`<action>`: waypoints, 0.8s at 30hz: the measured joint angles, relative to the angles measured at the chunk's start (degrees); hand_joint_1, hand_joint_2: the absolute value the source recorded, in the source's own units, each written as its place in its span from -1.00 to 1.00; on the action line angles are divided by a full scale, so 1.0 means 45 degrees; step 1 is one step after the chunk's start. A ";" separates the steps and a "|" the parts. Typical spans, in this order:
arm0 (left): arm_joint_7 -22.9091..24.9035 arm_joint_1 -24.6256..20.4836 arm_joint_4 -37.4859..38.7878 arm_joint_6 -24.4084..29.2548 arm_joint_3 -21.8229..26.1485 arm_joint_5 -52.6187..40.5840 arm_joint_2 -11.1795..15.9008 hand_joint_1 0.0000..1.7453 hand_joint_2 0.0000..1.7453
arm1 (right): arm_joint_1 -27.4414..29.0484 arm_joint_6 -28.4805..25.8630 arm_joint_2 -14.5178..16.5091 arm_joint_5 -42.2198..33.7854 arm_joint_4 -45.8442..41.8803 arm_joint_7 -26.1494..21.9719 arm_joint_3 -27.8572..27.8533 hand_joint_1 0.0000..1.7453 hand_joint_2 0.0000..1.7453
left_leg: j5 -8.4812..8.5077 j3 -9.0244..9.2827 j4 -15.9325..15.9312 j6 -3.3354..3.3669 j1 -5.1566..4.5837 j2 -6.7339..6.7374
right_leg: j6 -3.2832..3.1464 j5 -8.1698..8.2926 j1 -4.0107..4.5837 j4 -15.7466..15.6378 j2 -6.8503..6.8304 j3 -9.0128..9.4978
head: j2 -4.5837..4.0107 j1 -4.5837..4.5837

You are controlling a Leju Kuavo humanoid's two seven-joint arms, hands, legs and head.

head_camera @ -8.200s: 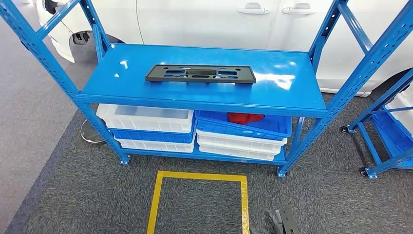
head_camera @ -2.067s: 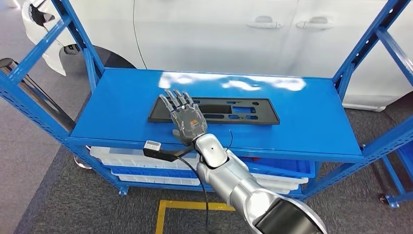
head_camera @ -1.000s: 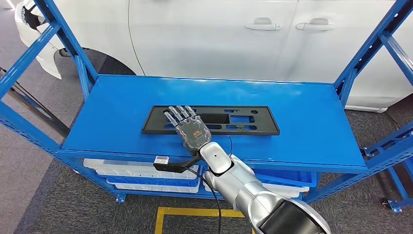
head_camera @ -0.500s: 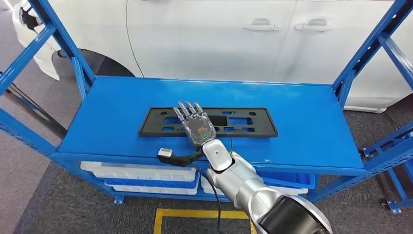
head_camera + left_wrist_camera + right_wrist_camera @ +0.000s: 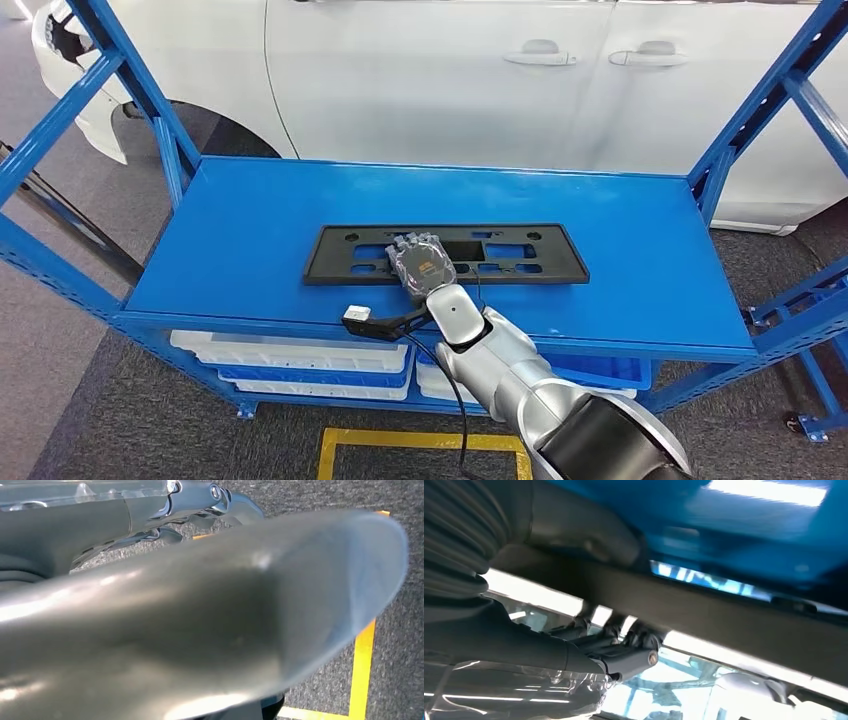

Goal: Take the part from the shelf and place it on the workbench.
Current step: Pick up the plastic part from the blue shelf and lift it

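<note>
A long, flat black part (image 5: 530, 256) with several cut-outs lies across the middle of the blue shelf top (image 5: 250, 240). My right hand (image 5: 420, 262) reaches in over the shelf's front edge and grips the part at its near edge, a little left of its middle, with the fingers curled over it. In the right wrist view the part (image 5: 724, 615) runs as a dark bar between the thick thumb (image 5: 589, 535) and the darker fingers (image 5: 624, 645). The left wrist view shows my left hand (image 5: 150, 510) hanging low over the carpet, with its fingers mostly hidden.
A white car (image 5: 450, 80) stands right behind the shelf. Blue uprights (image 5: 130, 90) frame both shelf ends. White and blue bins (image 5: 290, 360) sit on the lower level. Yellow floor tape (image 5: 420, 440) marks the grey carpet in front. Another blue rack (image 5: 810, 330) stands at the right.
My right hand came up to the part and its fingers, stretched flat before, have curled down over the part. The view shifted slightly.
</note>
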 joint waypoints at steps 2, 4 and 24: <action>-0.0009 0.0003 0.0000 -0.0010 0.0001 -0.0001 0.0004 -1.00 -1.00 | -0.0020 0.0005 -0.0038 0.0022 0.0036 0.0098 0.0000 1.00 1.00 | -0.0038 0.0003 0.0014 -0.0148 0.0033 0.0002 | -0.0143 0.0045 -0.0011 -0.0061 -0.0004 0.0017 | 0.0000 0.0004; -0.0023 0.0005 0.0000 -0.0041 0.0004 -0.0001 0.0007 -1.00 -1.00 | -0.0043 0.0017 -0.0059 0.0046 0.0067 0.0177 0.0000 1.00 1.00 | -0.0427 -0.0238 0.0575 -0.0291 0.0068 0.0012 | -0.0282 0.0102 -0.0064 -0.0154 -0.0017 0.0055 | 0.0000 -0.0019; -0.1457 -0.0091 0.0000 0.0046 -0.0024 -0.0639 0.0034 -1.00 1.00 | -0.0172 -0.1052 -0.0211 -0.0006 0.0110 -0.0037 -0.0266 1.00 1.00 | 0.0140 -0.0040 -0.0104 0.0226 0.0095 0.0041 | 0.0279 -0.1653 -0.0095 0.3700 -0.0006 -0.1682 | 0.0000 0.0034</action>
